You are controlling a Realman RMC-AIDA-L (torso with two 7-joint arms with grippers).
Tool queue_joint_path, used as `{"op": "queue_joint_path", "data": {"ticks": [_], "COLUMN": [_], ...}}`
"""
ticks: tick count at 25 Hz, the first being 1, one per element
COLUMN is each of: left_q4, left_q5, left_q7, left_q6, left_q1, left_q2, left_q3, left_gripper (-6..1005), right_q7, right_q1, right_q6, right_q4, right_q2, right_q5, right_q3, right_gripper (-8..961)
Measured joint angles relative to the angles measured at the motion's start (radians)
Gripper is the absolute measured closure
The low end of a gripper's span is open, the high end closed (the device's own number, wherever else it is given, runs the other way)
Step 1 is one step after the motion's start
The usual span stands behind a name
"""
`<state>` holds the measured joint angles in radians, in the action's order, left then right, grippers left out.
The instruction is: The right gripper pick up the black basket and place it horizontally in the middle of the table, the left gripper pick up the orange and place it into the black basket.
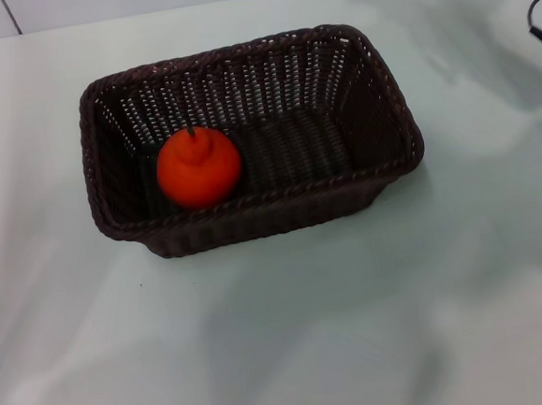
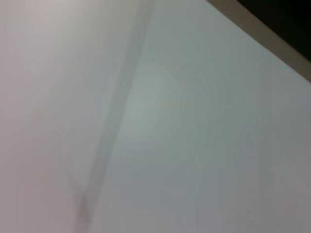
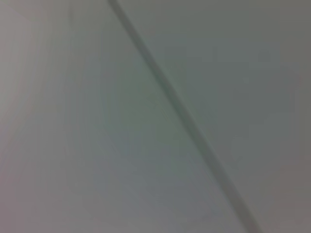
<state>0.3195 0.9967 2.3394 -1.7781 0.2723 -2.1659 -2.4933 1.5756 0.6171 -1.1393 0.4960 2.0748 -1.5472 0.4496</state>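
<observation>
Orange [image 1: 199,168]: it sits inside the black basket, on the woven floor toward the basket's left end and close to the near wall. It is upright, with the knobbed top and short dark stem pointing up. Nothing holds it.

Black basket [image 1: 246,129]: it rests flat on the desk with its opening up. Its long side runs roughly across the head view, turned a little so that the right end lies slightly farther back. Apart from the fruit it holds nothing that can be seen.

Desk [image 1: 356,327]: a plain white top, with the basket near its middle in the head view and only soft shadows around it.

Left gripper: not in any picture. The left wrist view shows just a pale surface, a faint grey streak and a dark edge in one corner, so whether its fingers are wide or narrow cannot be told.

Right gripper: also out of sight. The right wrist view shows only a pale surface crossed by a thin dark line. A bit of dark hardware at the far right edge of the head view may belong to the right arm, but it is too small to say.

Progress: judging by how things lie, both parts look done. The basket lies lengthwise near the middle and the fruit is in it.

Left to do: seemingly nothing with the objects. Both arms appear well clear of the basket.
</observation>
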Motion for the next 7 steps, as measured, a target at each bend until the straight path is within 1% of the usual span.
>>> {"op": "queue_joint_path", "data": {"ticks": [1,2,3,4,6,7], "left_q4": [-0.027,-0.027,-0.034,-0.052,-0.059,-0.059], "left_q5": [-0.024,-0.024,-0.031,-0.038,-0.039,-0.039], "left_q7": [0.008,0.008,0.010,0.023,0.028,0.028], "left_q6": [-0.034,-0.034,-0.041,-0.048,-0.050,-0.050], "left_q1": [-0.033,-0.033,-0.044,-0.082,-0.110,-0.110], "left_q2": [0.000,0.000,0.000,0.000,0.001,0.001], "left_q3": [-0.066,-0.066,-0.087,-0.140,-0.173,-0.173], "left_gripper": [162,162,162,162,162,162], "right_q7": [-0.073,-0.149,-0.232,-0.303,-0.458,-0.509], "right_q1": [-0.004,-0.007,-0.009,-0.009,-0.009,-0.007], "right_q6": [0.018,0.032,0.039,0.044,0.049,0.052], "right_q4": [-0.013,-0.032,-0.056,-0.074,-0.103,-0.109], "right_q2": [0.003,0.005,0.005,0.005,0.004,0.004], "right_q5": [-0.055,-0.110,-0.168,-0.214,-0.308,-0.340], "right_q3": [-0.003,-0.007,-0.012,-0.016,-0.028,-0.031], "right_gripper": [124,124,124,124,124,124]}}
